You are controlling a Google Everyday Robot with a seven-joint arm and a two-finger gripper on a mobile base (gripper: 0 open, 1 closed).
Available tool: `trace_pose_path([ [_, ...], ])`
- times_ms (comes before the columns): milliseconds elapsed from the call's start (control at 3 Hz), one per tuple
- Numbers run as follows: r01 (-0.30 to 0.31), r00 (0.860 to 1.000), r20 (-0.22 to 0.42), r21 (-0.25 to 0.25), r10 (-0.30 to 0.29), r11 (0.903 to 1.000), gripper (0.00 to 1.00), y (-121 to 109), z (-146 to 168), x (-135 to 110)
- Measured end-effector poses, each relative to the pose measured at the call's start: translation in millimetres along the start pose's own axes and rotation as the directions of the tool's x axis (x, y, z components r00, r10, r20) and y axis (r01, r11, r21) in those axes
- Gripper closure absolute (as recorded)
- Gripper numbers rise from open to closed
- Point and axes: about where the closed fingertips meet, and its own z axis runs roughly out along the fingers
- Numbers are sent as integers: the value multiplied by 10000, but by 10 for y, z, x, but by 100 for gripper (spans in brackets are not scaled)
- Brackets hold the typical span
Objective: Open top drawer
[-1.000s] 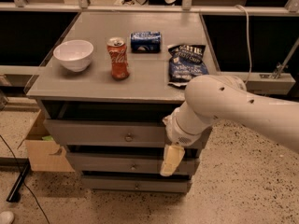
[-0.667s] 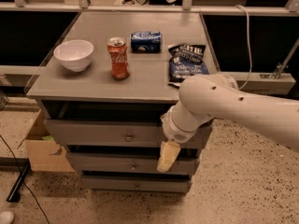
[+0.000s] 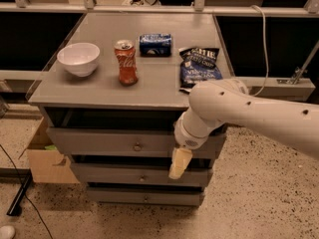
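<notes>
The top drawer (image 3: 99,142) is the wide grey front just under the cabinet top, with a small round metal knob (image 3: 137,146) at its centre. A dark gap shows above the front. My gripper (image 3: 178,164) hangs from the white arm (image 3: 239,108) in front of the cabinet. It points down, to the right of the knob and a little below it, over the lower edge of the top drawer and the gap above the middle drawer (image 3: 114,175). It holds nothing that I can see.
A bottom drawer (image 3: 144,195) sits lowest. On the cabinet top stand a white bowl (image 3: 79,58), a red cola can (image 3: 126,62), a blue can on its side and a dark chip bag (image 3: 199,66). A cardboard box (image 3: 47,158) stands at the cabinet's left on the speckled floor.
The arm and gripper have shifted slightly left, closer to the knob. The drawers and the things on top have not moved.
</notes>
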Motion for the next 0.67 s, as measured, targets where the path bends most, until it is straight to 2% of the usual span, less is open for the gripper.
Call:
trace_pose_path([
  [667,-578,9983,-89,-577,573,9967,0,127,184,255],
])
